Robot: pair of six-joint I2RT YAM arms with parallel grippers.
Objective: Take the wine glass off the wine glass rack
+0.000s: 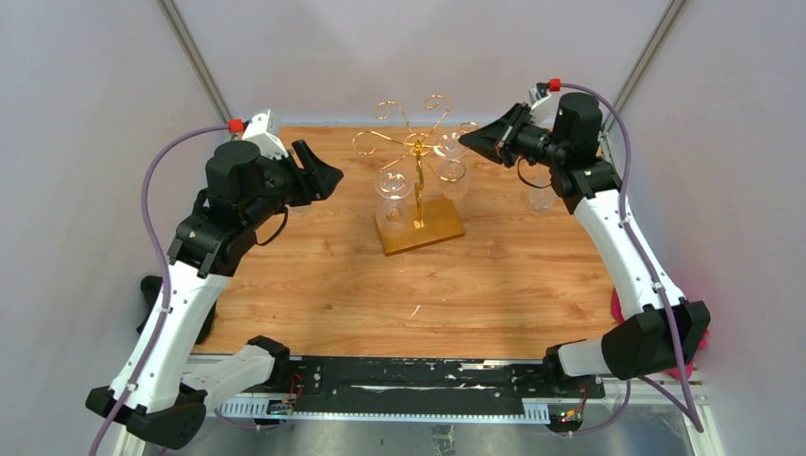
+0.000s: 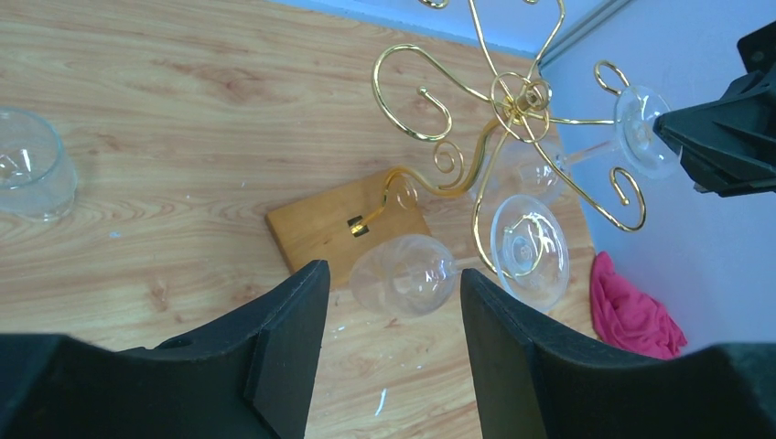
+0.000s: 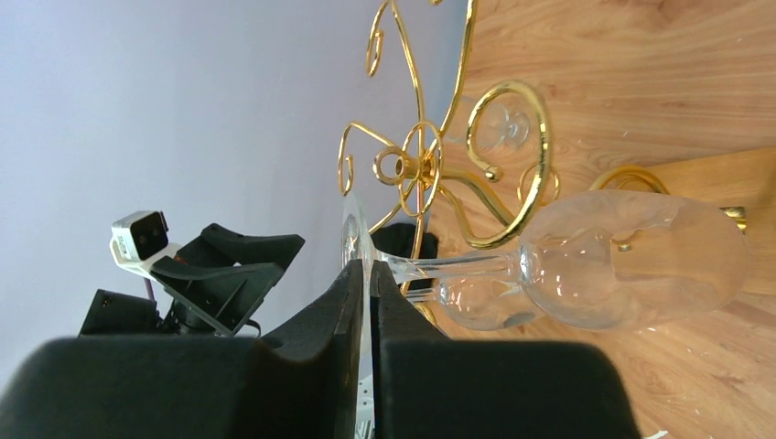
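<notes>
The gold wire wine glass rack (image 1: 418, 152) stands on its wooden base (image 1: 421, 228) at the table's middle back. Two clear wine glasses hang upside down from its arms. My right gripper (image 1: 474, 139) is shut on the thin foot disc (image 3: 351, 233) of the right wine glass (image 3: 631, 261), whose stem still lies in a gold arm. In the left wrist view that foot (image 2: 643, 130) meets the right gripper (image 2: 718, 137). The other hanging glass (image 2: 403, 274) sits just beyond my left gripper (image 2: 393, 283), which is open and empty, left of the rack (image 1: 323, 176).
A loose glass (image 2: 27, 165) stands on the table to the far left. Another glass (image 1: 540, 195) stands behind my right arm. A pink cloth (image 2: 636, 311) lies at the table's right edge. Grey walls close in the back and sides.
</notes>
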